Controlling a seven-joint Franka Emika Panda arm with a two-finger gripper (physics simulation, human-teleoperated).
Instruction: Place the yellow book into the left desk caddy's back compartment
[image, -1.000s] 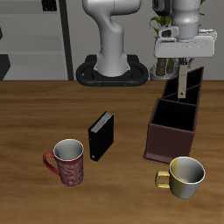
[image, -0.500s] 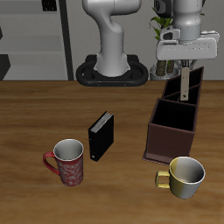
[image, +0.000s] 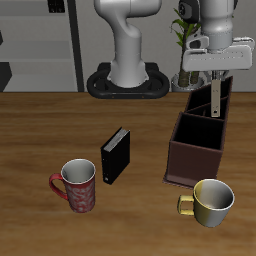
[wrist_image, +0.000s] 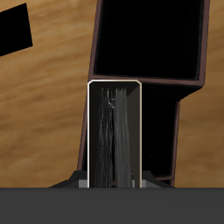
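Table (image: 40, 140) wood. Left desk caddy (image: 197, 140) long maroon box at 3 o'clock in exterior view, long axis front-to-back. Gripper (image: 213, 78) at 2 o'clock, over caddy's far end, fingers clamped on yellow book (image: 212, 96); book hangs upright, long axis vertical, lower edge roughly level with caddy rim. Wrist view: book (wrist_image: 115, 133) edge-on straight below gripper, dark compartment (wrist_image: 150, 39) beyond it. Judgement: book roughly over back compartment, next move straight down. Black book (image: 115, 155), red mug (image: 77, 184) close together, yellow mug (image: 210, 201) close to caddy's front.

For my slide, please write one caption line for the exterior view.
Gripper holds the thin yellow book upright above the long maroon-brown desk caddy; black book and two mugs stand nearby.
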